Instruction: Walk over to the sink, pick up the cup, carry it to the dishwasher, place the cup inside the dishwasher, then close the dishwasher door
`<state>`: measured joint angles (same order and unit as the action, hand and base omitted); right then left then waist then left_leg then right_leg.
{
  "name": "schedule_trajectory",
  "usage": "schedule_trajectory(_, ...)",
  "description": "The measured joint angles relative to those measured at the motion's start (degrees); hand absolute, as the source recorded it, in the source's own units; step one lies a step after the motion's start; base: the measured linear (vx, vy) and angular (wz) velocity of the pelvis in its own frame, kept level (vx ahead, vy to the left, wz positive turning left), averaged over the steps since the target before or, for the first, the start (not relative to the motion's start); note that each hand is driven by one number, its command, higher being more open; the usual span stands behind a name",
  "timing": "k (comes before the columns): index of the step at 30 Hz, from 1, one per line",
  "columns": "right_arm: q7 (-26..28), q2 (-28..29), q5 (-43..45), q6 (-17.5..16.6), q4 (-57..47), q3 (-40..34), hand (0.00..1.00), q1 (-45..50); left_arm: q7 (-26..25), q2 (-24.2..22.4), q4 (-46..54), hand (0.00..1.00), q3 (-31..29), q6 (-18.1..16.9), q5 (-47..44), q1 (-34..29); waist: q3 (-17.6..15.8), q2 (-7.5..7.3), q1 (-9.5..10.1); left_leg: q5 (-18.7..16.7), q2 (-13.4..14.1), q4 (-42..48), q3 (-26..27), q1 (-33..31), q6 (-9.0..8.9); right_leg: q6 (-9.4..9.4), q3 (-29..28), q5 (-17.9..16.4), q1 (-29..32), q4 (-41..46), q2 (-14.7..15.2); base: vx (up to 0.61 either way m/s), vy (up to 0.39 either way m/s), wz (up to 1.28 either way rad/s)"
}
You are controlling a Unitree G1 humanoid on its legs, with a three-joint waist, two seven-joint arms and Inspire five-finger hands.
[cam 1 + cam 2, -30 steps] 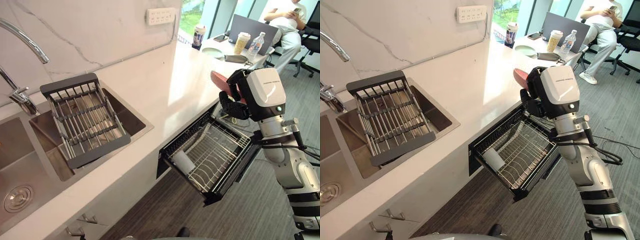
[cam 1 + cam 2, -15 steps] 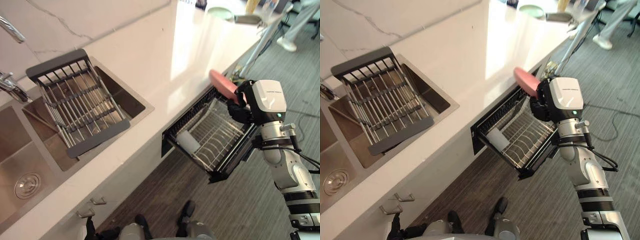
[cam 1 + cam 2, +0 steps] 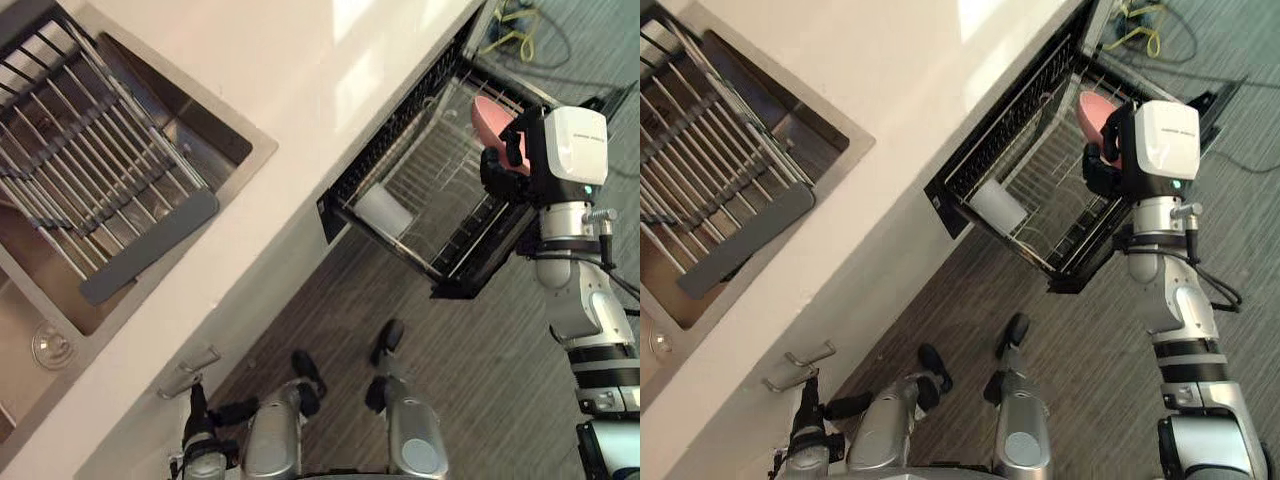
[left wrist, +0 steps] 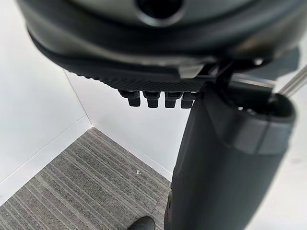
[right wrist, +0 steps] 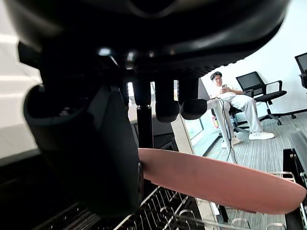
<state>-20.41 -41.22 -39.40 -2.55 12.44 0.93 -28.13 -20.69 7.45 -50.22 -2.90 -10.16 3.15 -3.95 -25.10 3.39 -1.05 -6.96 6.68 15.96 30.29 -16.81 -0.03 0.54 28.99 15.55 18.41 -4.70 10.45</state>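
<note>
My right hand (image 3: 508, 170) is curled round the pink cup (image 3: 490, 118), the wall pinched between thumb and fingers so it cannot slip while I carry it. The cup sits tilted in this grip, not yet set down. Just below the hand lies the wire rack (image 3: 440, 215) of the open dishwasher (image 3: 478, 272), pulled out so I can lower straight in. Farther along the rack from my hand a white tumbler (image 3: 385, 210) lies on its side; I judge the free wires nearer me are the place to aim. Beyond runs the counter (image 3: 300, 80), the sink (image 3: 200, 140) well apart. My left hand (image 4: 120, 48) hangs idle over the floor (image 4: 86, 177); it is fully open.
</note>
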Motion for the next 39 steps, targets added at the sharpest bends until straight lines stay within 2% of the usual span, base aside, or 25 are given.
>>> schedule_trajectory(5,0.7,-3.2,3.5,1.2,7.4,4.8,0.00,-9.2,0.1,0.0,1.0,1.00,3.2,0.0,0.0,2.7,-1.4,2.55,0.61,0.3,-0.8,2.1,-1.2,-6.2,0.84,0.38,0.0,1.3,5.2,0.0,0.8,-0.05,0.159,0.08)
schedule_trajectory(8,2.7,-4.6,4.1,2.2,11.9,7.5,0.00,-13.7,0.0,-0.2,1.1,1.00,6.3,-0.2,-0.6,4.5,-2.5,4.92,1.93,0.3,-1.6,2.7,-3.9,-8.2,0.92,0.54,-0.2,1.8,6.8,0.0,1.1,-0.03,0.131,0.01)
schedule_trajectory(9,3.5,-4.6,4.3,2.5,13.4,8.7,1.00,-14.8,0.0,-0.3,1.2,1.00,7.2,-0.1,-1.6,4.8,-2.7,5.64,2.19,0.3,-1.8,2.7,-4.4,-8.7,0.93,0.59,-0.2,1.9,7.3,0.0,1.1,-0.02,0.131,-0.02)
schedule_trajectory(14,5.8,-4.6,4.5,4.1,16.0,12.4,1.00,-14.9,-0.1,-0.8,1.3,1.00,8.1,-0.1,-4.3,5.0,-2.8,6.42,3.25,0.3,-2.5,2.6,-6.9,-9.3,0.92,0.66,-0.3,1.9,7.6,0.0,1.1,0.01,0.124,0.01)
schedule_trajectory(20,4.9,-4.1,9.1,5.7,16.4,10.0,1.00,-13.8,0.2,-1.2,2.4,1.00,8.4,-0.3,-4.2,4.8,-2.9,6.65,3.23,0.5,-3.0,1.9,-8.1,-6.8,1.09,0.33,0.7,1.5,4.7,0.0,1.5,0.03,0.118,0.10)
schedule_trajectory(21,3.8,-2.8,12.4,5.6,14.1,4.6,1.00,-10.6,1.0,-1.4,3.4,1.00,8.3,0.0,-4.3,3.9,-2.9,6.65,3.03,0.8,-3.3,0.5,-9.0,-4.2,1.04,0.05,1.7,0.8,2.0,0.1,1.7,0.06,0.113,0.20)
schedule_trajectory(24,1.8,-1.3,14.5,5.5,10.1,-1.5,1.00,-6.5,1.2,-1.4,4.1,1.00,7.9,0.1,-4.2,2.5,-2.8,6.58,2.84,1.1,-3.5,-1.1,-9.7,-1.2,0.91,-0.36,2.5,-0.2,-0.6,0.7,1.9,0.06,0.096,0.13)
schedule_trajectory(27,-2.7,2.2,20.6,4.3,5.2,-10.8,1.00,-1.3,1.4,-1.4,5.1,1.00,7.2,1.2,-4.1,-0.4,-2.3,6.32,2.25,1.3,-4.0,-4.1,-9.7,4.6,0.64,-1.26,2.8,-1.3,-5.2,0.8,1.9,0.09,0.081,-0.01)
schedule_trajectory(29,-6.3,5.0,27.5,2.8,3.9,-17.6,1.00,2.3,2.2,-1.7,5.1,1.00,5.9,2.3,-2.9,-3.0,-0.4,5.33,1.63,1.6,-4.2,-6.3,-9.6,7.8,0.28,-1.88,2.8,-2.0,-7.4,0.8,1.9,0.14,0.054,-0.04)
schedule_trajectory(32,-9.8,7.2,37.1,2.5,5.2,-27.6,1.00,8.0,2.2,-2.0,4.7,1.00,4.1,3.6,-1.4,-6.2,2.4,3.32,1.13,2.0,-4.5,-9.1,-9.6,12.6,-0.26,-2.72,3.3,-3.1,-11.2,0.6,1.6,0.14,0.036,-0.01)
schedule_trajectory(35,-10.0,7.2,45.9,2.5,10.5,-32.4,1.00,12.0,2.2,-2.0,2.5,1.00,2.9,4.1,-0.9,-9.1,6.4,1.69,0.06,2.1,-4.7,-11.2,-9.4,16.6,-0.45,-3.33,3.5,-3.8,-14.3,0.4,1.6,0.10,0.046,-0.02)
schedule_trajectory(36,-9.5,7.2,49.2,2.4,12.4,-33.7,0.00,13.4,2.2,-2.0,1.9,1.00,2.7,4.2,-0.9,-9.9,7.6,1.29,-0.04,2.1,-4.8,-11.9,-9.2,17.8,-0.50,-3.40,3.4,-3.9,-15.0,0.4,1.7,0.06,0.058,-0.07)
schedule_trajectory(39,-7.7,7.2,57.2,2.5,18.6,-35.6,0.00,14.7,2.2,-1.9,1.7,1.00,2.1,4.2,-0.7,-10.0,8.4,0.52,-0.38,2.4,-5.2,-12.2,-9.0,18.2,-0.50,-3.60,3.3,-4.0,-15.1,0.8,2.3,-0.02,0.055,-0.03)
